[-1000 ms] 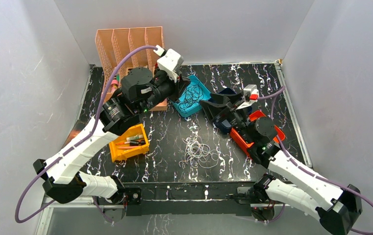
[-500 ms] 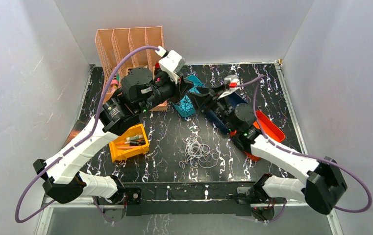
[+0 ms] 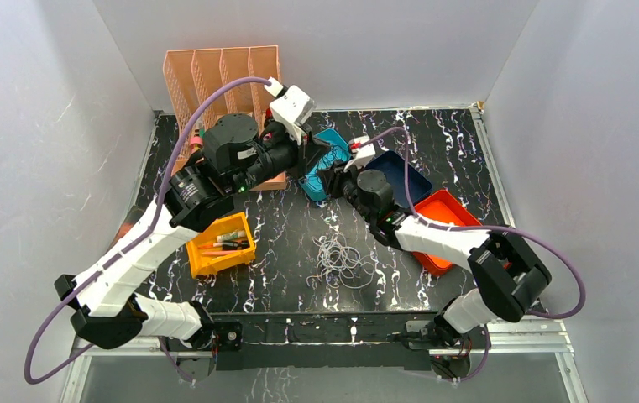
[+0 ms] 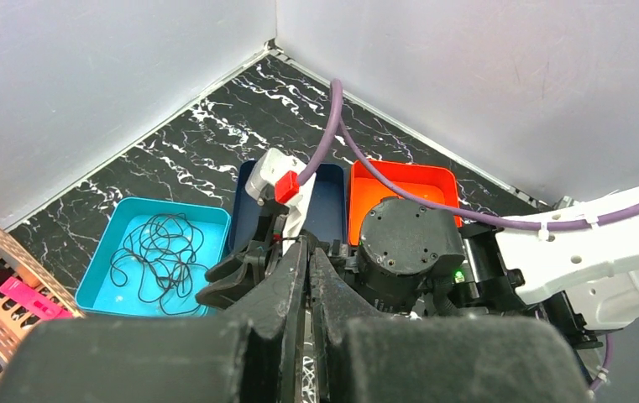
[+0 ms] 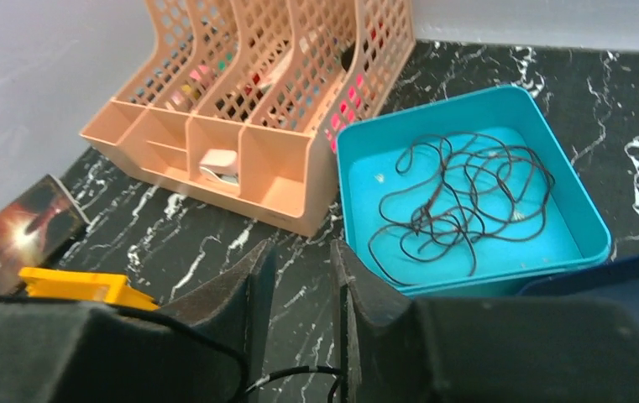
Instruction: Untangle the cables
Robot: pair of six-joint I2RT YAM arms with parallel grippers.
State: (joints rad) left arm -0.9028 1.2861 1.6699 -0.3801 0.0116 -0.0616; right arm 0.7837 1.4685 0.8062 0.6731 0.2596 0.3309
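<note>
Left hand (image 4: 306,260) shut; black marbled table (image 3: 282,239), grey walls (image 3: 383,50).

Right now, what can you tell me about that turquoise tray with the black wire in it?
The turquoise tray is a shallow, square bin with rounded corners, plastic by its look. It sits flat on the black marbled table, between the peach file rack and a dark blue tray. A loose tangle of thin black wire lies spread over its floor.
</note>
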